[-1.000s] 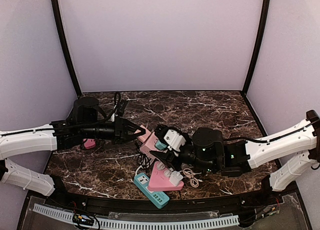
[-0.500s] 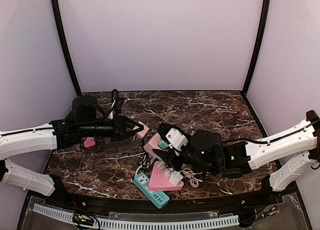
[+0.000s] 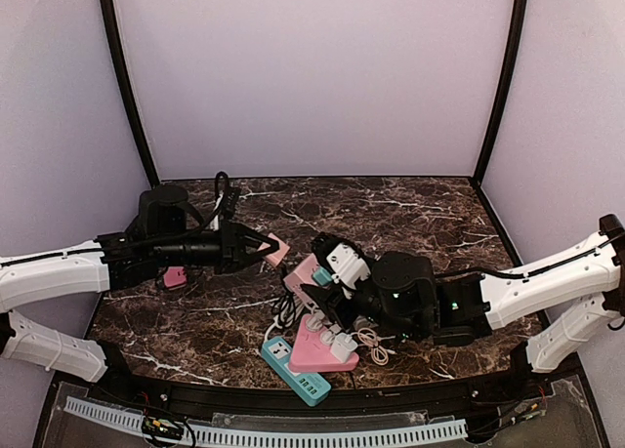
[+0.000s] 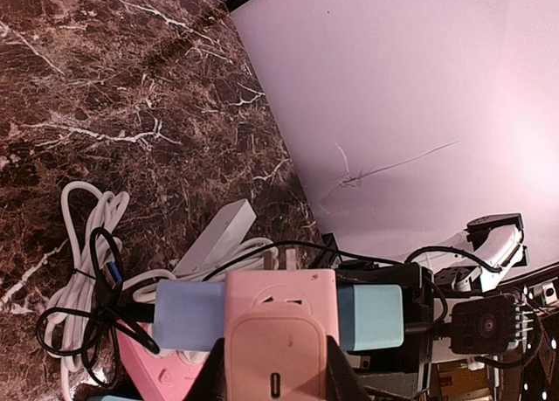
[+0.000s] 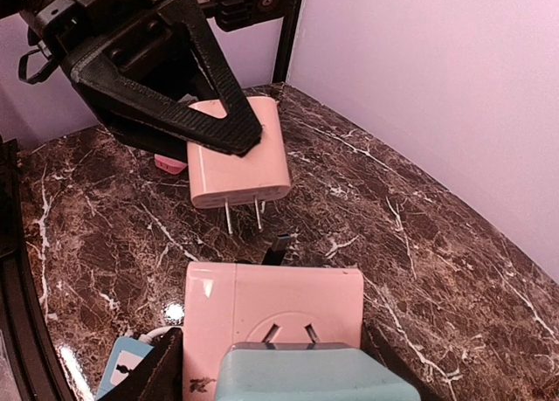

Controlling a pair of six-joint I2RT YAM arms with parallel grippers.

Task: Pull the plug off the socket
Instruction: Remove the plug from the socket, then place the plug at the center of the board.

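Observation:
A pink plug (image 3: 274,248) hangs in the air with its two prongs bare, a small gap from the pink socket cube (image 3: 302,271). My left gripper (image 3: 265,245) is shut on the plug; in the left wrist view the plug (image 4: 278,353) fills the space between the fingers. My right gripper (image 3: 314,290) is shut on the socket cube (image 5: 272,305), with a black finger on either side. A teal plug (image 5: 314,376) is still in the cube's near face. In the right wrist view the pink plug (image 5: 238,152) floats just beyond the cube, pinched by the left fingers (image 5: 205,113).
A pink triangular power strip (image 3: 320,350) and a teal power strip (image 3: 293,368) lie near the front edge, with white cables (image 3: 372,346) and a black cable (image 3: 283,311) tangled beside them. A blue plug (image 4: 188,315) sits in the cube's side. A small pink object (image 3: 176,278) lies at left.
The pink plug has come out of the socket cube. My left gripper has drawn back a little with it, opening a gap. The right gripper kept hold of the cube.

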